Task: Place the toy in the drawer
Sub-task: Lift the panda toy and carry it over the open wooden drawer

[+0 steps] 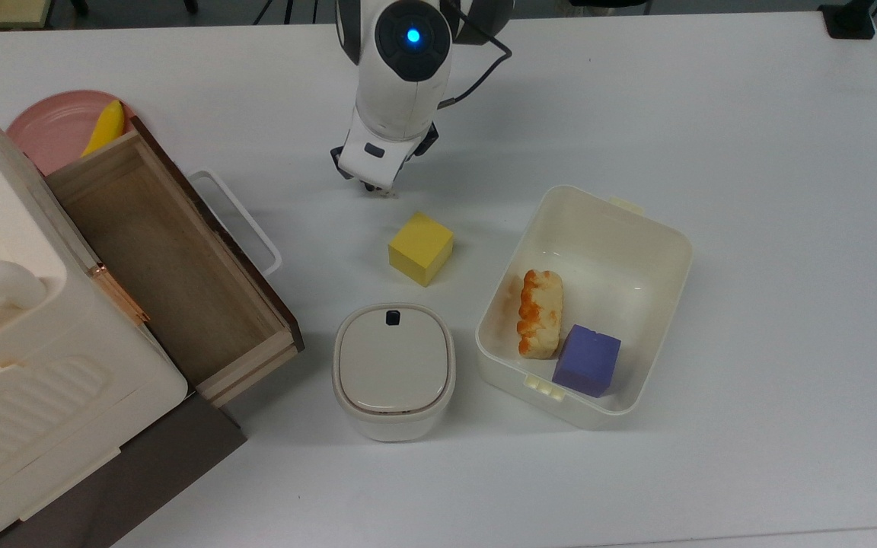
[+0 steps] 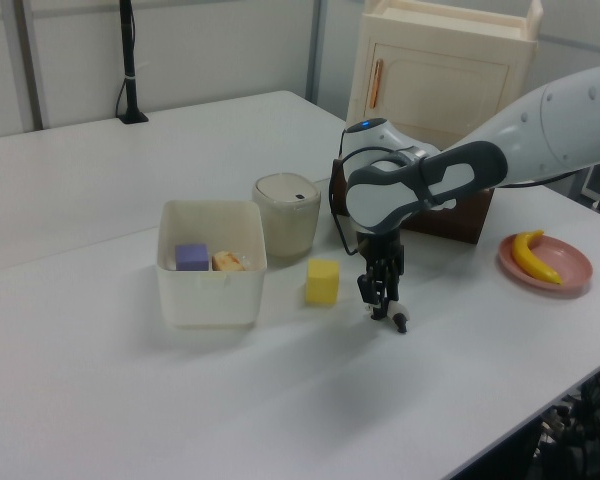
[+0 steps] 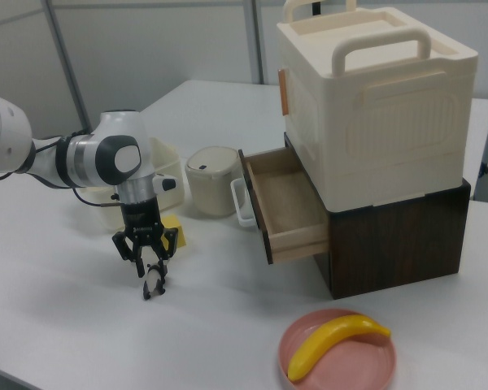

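The gripper (image 3: 153,276) is sitting low over the white tabletop (image 1: 712,114), its jaws spread apart and pointing down, one finger on either side of the toy (image 3: 152,283), a tiny black-and-white panda that is resting on the tabletop between them. In the right view the jaws are standing open around the panda with a gap still showing, so they are not clamping it; whether a fingertip is brushing it cannot be told. In the left view the panda (image 2: 399,319) is peeking out just under the black fingers (image 2: 379,291), near the yellow cube (image 2: 322,281). In the top view the arm's white wrist is covering almost all of the toy, just above the yellow cube (image 1: 420,248). The drawer (image 1: 172,266) is standing pulled out from the cabinet at the top view's left, well apart from the gripper, its light-wood inside lying bare.
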Controlling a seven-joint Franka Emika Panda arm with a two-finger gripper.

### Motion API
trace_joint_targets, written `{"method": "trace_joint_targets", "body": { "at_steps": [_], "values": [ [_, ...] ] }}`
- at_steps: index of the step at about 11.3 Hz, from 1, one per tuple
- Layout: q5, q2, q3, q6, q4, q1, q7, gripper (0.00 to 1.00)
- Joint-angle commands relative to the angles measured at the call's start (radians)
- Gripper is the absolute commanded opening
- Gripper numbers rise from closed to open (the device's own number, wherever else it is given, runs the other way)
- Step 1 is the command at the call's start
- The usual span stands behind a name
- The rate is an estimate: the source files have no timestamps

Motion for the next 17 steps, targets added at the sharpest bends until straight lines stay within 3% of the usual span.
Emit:
{"method": "trace_joint_targets", "body": {
  "at_steps": [1,3,5,6,7,9,13,17],
  "values": [
    [-0.019,-0.020,-0.007,0.031,-0.028,0.015,-0.019,0.31],
    [-0.016,-0.046,-0.007,0.013,-0.006,0.015,-0.054,0.07],
    [0.037,-0.087,-0.016,-0.105,0.105,0.002,-0.106,0.05],
    [0.118,-0.090,-0.033,-0.172,0.204,-0.006,-0.152,0.05],
    [0.183,-0.089,-0.073,-0.206,0.293,-0.017,-0.181,0.05],
    [0.216,-0.089,-0.136,-0.199,0.398,-0.020,-0.213,0.05],
    [0.170,-0.080,-0.238,0.104,0.426,-0.037,-0.337,0.05],
    [0.075,-0.011,-0.268,0.295,0.408,-0.070,-0.345,0.06]
  ]
}}
